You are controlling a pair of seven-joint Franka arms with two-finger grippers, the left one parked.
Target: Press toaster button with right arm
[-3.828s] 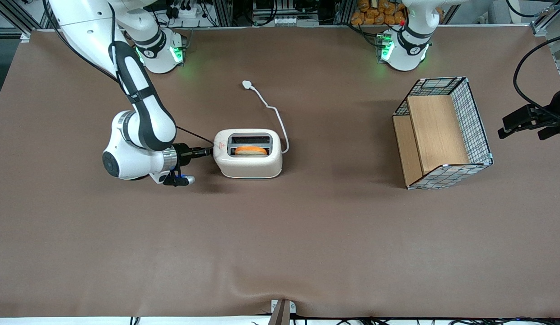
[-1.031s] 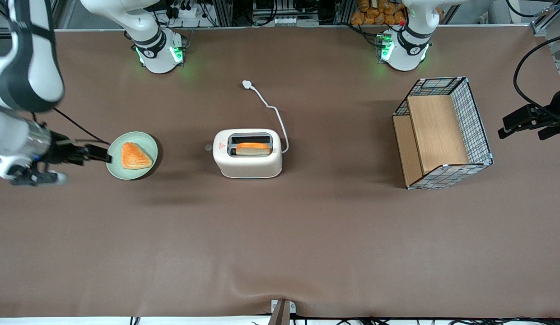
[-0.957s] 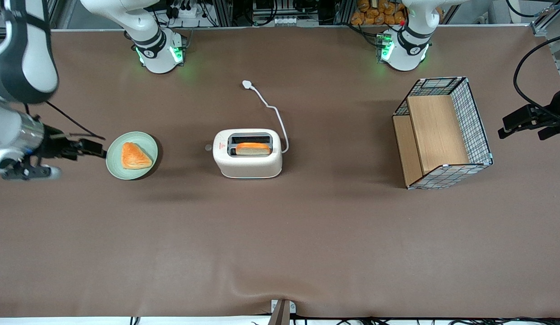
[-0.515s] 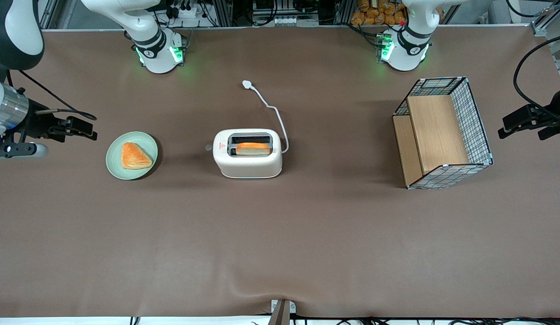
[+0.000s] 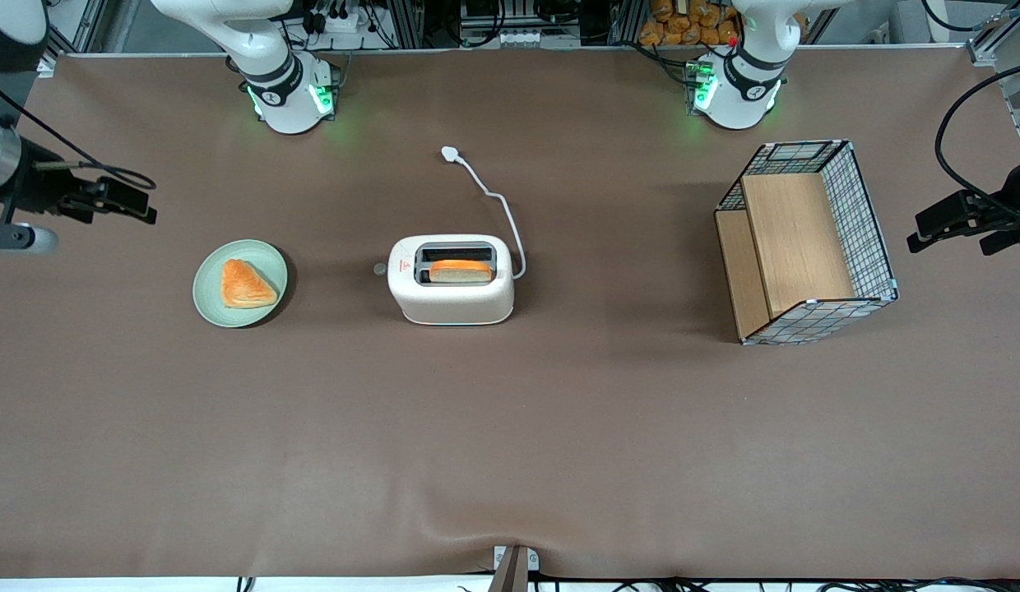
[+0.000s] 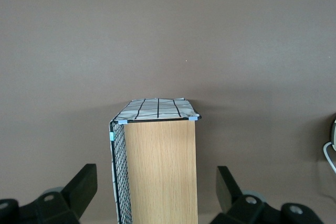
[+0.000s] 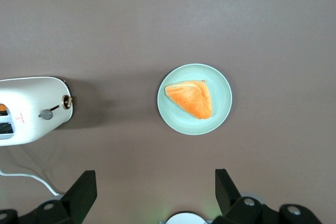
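— Now, item one: the toaster?
— White two-slot toaster (image 5: pixel 452 279), standing mid-counter (image 5: pixel 510 444) on the brown cover. One slice of toast (image 5: pixel 460 270) sits in the slot nearer the front camera; the other slot shows dark. White cord (image 5: pixel 498 201) trails away from the front camera to a plug (image 5: pixel 450 153) lying flat.
— The toaster button?
— Small round grey knob (image 7: pixel 66 102) on the end face that looks toward the working arm's end of the counter, with a grey lever (image 7: pixel 46 114) beside it. Nothing touches either.
— Item two, the right arm?
— Right arm (image 5: pixel 0 156) at the counter's edge on its own side, well apart from the toaster. Its end effector (image 5: pixel 136 205) hangs above bare cover; fingers (image 7: pixel 84 192) spread wide in the wrist view, holding nothing.
— Other stock?
— Pale green plate (image 5: pixel 266 308) carrying a triangular orange pastry (image 5: pixel 244 284), between end effector and toaster. Wire-mesh basket (image 5: pixel 868 222) with wooden panels toward the parked arm's end.
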